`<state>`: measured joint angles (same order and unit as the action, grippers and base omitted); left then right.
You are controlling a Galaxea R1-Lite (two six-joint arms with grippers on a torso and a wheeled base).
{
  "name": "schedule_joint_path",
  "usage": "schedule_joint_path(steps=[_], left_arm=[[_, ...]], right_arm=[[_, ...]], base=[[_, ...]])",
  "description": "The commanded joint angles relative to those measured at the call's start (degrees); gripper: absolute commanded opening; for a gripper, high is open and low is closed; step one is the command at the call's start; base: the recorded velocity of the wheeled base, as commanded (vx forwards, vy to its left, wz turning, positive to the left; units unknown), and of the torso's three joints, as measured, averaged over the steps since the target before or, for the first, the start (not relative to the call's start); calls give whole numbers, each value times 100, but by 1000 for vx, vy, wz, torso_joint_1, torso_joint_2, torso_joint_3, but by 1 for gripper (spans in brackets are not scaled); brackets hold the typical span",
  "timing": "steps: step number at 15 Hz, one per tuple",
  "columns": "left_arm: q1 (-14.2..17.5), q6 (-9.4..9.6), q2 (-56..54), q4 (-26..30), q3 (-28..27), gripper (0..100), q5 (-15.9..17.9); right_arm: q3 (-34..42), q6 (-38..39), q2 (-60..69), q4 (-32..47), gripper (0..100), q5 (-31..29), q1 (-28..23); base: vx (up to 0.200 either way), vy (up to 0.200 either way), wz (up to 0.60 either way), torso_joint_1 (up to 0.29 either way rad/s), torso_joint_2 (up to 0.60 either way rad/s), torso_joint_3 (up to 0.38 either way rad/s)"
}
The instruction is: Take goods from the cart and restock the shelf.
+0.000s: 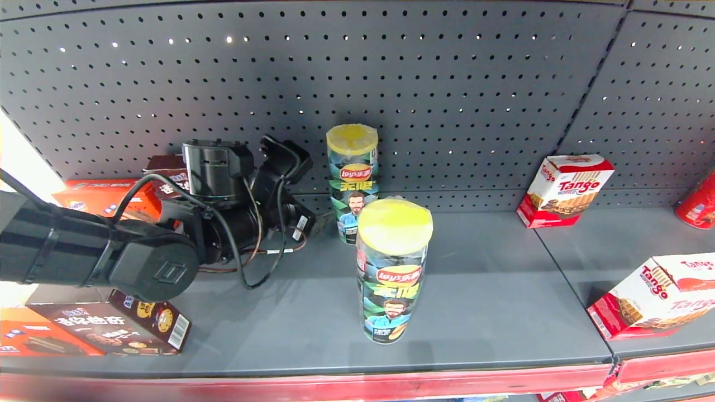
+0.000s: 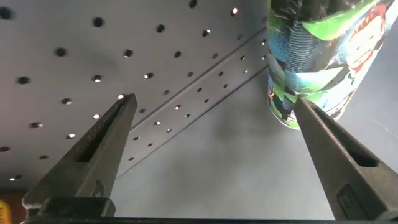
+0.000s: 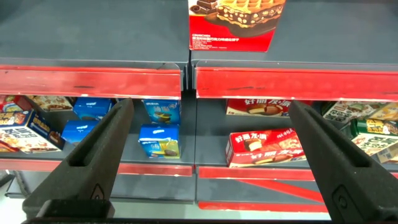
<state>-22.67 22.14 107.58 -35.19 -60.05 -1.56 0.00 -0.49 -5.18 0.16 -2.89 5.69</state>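
Two tall chip cans with yellow lids stand upright on the grey shelf (image 1: 491, 301). The back can (image 1: 352, 181) stands by the pegboard; the front can (image 1: 393, 268) stands nearer the shelf's edge, slightly to the right. My left arm lies low over the shelf's left half, with its gripper (image 1: 315, 222) just left of the back can's base. In the left wrist view the left gripper (image 2: 212, 102) is open and holds nothing, and a chip can (image 2: 317, 56) stands just beyond one fingertip. My right gripper (image 3: 211, 107) is open and empty, facing lower shelves.
Wafer boxes (image 1: 564, 190) (image 1: 653, 296) and a red can (image 1: 698, 206) sit on the right. Dark and orange boxes (image 1: 111, 324) (image 1: 106, 198) crowd the left, under and behind my arm. The right wrist view shows red-edged lower shelves (image 3: 186, 81) with blue boxes (image 3: 158, 140) and red boxes (image 3: 264, 148).
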Motion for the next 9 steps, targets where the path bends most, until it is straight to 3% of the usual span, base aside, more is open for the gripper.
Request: schedule_joint_path(steps=[1,9], left_arm=[[-18,-8,184,-58,-42,100,-46],[-44,1,140,-128,-15,100,-222]], right_arm=[[0,-4,-9,2,100,-1,2],[0,-4,-9,2,100,-1,2]], base=[[0,0,0,0,0,0],[0,0,0,0,0,0]])
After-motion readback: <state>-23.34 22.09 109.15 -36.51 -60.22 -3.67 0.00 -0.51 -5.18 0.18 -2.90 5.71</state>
